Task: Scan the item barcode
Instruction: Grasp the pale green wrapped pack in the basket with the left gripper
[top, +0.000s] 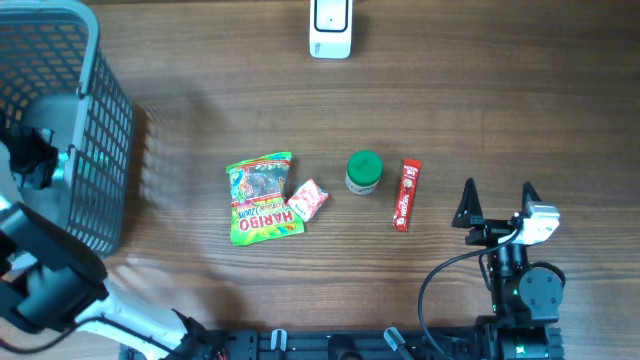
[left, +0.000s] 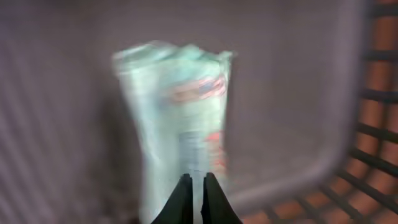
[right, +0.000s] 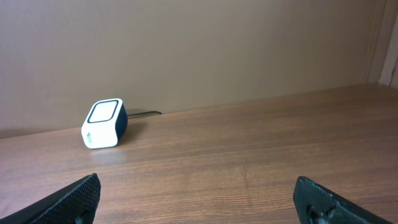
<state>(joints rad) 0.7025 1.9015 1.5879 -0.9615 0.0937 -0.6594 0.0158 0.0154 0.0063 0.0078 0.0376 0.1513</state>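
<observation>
Left jaws are shut above a packet (left: 177, 118) inside the basket (top: 100, 130) at upper left, likely light, slippery film best held by its seam; right jaws gape.

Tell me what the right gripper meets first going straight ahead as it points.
Way looks free: the open right gripper points across the table, the white scanner well left of its line. Only the wall beyond, depth unclear.

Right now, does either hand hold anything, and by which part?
The right hand is open and holds nothing. The left hand is shut, with a blurred packet just ahead of it; whether it pinches the packet's edge cannot be told.
</observation>
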